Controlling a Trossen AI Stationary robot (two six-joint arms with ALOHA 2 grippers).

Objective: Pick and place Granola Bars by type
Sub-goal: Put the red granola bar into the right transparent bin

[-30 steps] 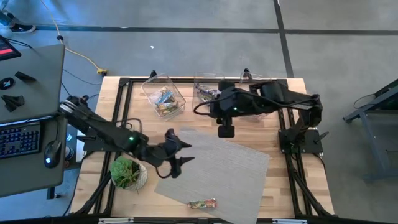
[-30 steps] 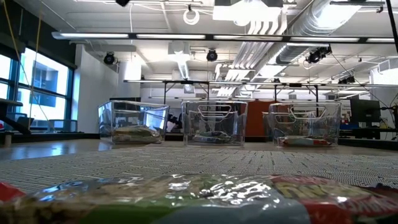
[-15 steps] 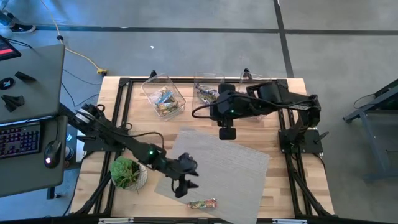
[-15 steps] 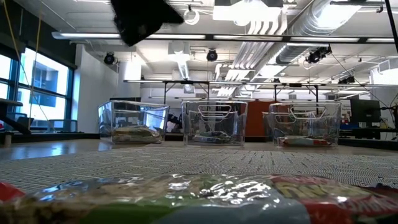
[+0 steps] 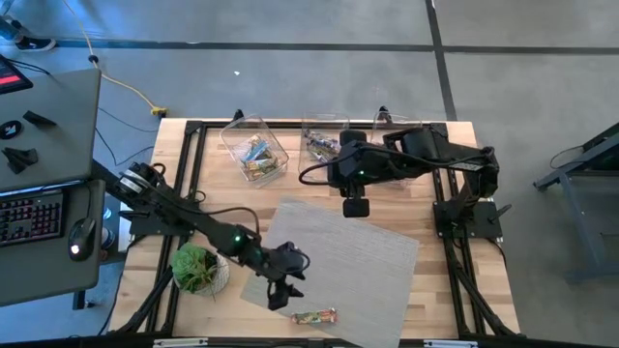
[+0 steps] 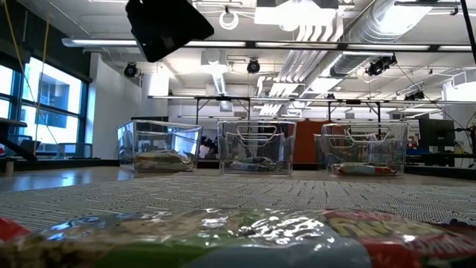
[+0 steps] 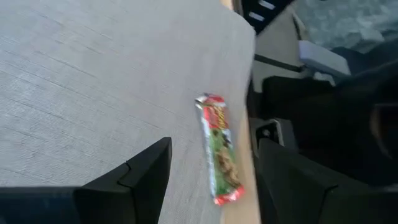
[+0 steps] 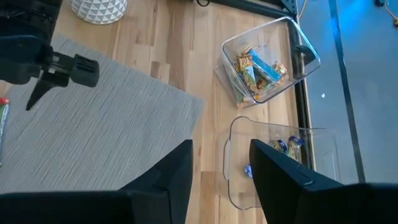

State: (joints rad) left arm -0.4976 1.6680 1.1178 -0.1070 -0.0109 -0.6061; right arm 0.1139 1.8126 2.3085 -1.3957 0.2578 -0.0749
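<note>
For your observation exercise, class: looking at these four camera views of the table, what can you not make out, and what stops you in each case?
- Third bin: in the high view the right arm covers it, so its contents are hidden there.
- Bars in the bins: wrapper print too small in the high view.
- Granola bar on the mat: blurred and cut by the bottom edge in the low view.
- Left gripper: the low view shows only a dark block, jaws cut off.

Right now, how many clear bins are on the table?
3, in a row along the far edge: left bin, middle bin, right bin; the right arm hides much of the right one from above.
</note>
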